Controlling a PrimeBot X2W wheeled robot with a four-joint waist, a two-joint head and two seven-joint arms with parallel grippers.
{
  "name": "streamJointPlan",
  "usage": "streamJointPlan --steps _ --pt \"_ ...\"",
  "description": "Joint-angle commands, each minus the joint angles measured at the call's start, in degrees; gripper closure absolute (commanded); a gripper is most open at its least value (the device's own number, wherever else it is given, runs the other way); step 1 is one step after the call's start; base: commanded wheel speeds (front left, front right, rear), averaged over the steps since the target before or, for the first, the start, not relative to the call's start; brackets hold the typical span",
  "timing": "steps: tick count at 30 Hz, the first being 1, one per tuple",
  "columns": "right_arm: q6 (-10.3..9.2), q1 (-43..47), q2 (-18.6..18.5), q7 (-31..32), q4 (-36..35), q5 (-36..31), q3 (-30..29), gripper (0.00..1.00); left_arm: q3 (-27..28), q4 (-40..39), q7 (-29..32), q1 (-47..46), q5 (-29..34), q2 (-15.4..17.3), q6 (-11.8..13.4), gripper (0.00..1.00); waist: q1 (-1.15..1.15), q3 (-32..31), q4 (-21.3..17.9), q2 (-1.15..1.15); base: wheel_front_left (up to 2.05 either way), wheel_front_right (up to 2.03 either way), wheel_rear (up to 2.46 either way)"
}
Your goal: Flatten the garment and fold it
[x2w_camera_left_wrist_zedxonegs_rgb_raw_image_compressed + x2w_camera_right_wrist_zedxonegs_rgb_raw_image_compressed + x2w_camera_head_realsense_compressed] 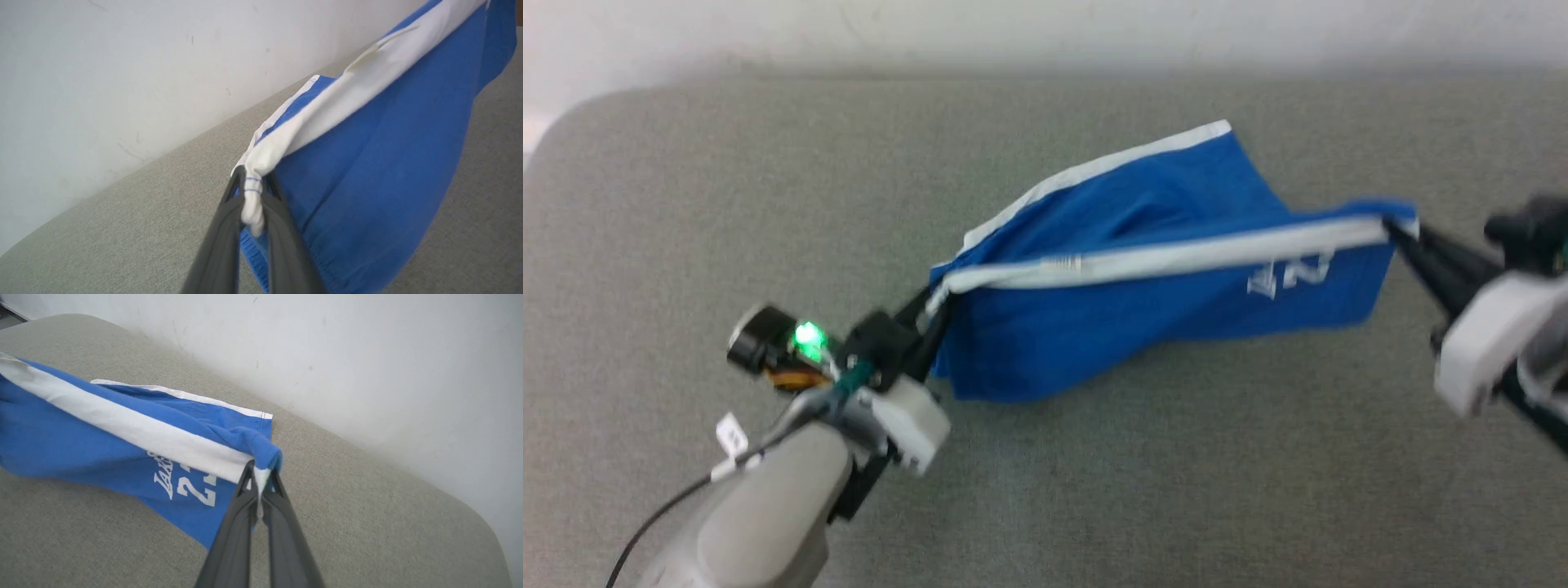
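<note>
Blue shorts [1143,269] hang stretched between the two arms above a grey fabric-covered table [686,204] that stands against a white wall [122,61]. The left end effector [935,314] is clamped shut on one end of the cloth: in the left wrist view a bunched wad of white fabric is pinched between its two dark fingers [220,245], with the gathered blue waistband just below. The right end effector [1396,233] is likewise closed on the opposite end, its fingertips nipping a white-and-blue corner of a leg. A white stripe [1160,261] runs taut along the top edge from one grip to the other, and the blue cloth drapes down from it on the near side. A white print [184,484] sits on the panel near the right grip (numerals under a line of script, partly folded over, so not fully readable). Behind the taut stripe the other leg trails away toward the wall and lies on the table, its own white stripe [1094,171] along the far edge. Whether the near hanging edge touches the table cannot be told. A green light [807,335] glows on the left wrist.
</note>
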Motion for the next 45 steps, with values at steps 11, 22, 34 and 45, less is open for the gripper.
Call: streamJointPlan --steps 11,22,34,45 --pt "-0.12 -30.48 5.05 3.88 22.65 0.02 10.61 1.0 2.98 12.03 -3.65 -13.08 -0.85 -6.47 1.08 1.0 -0.01 16.8 4.67 0.0 0.0 0.0 0.0" --pt "-0.12 -42.73 11.25 2.5 45.31 0.45 20.13 1.0 2.41 18.06 -5.19 -17.5 -0.92 -8.9 0.67 1.0 -0.01 19.59 5.82 0.0 0.0 0.0 0.0" --pt "-0.12 -46.03 4.98 1.11 39.57 10.3 32.19 0.0 3.96 9.22 -7.26 -11.61 0.02 -8.24 5.76 0.0 -0.01 11.52 4.28 0.0 0.0 0.0 0.0" --pt "-0.12 -48.81 -9.99 22.64 25.01 21.48 44.83 0.0 7.14 -4.79 -7.02 -2.9 -0.94 -5.63 10.61 0.0 -0.01 9.08 6.88 0.0 0.0 0.0 0.0"
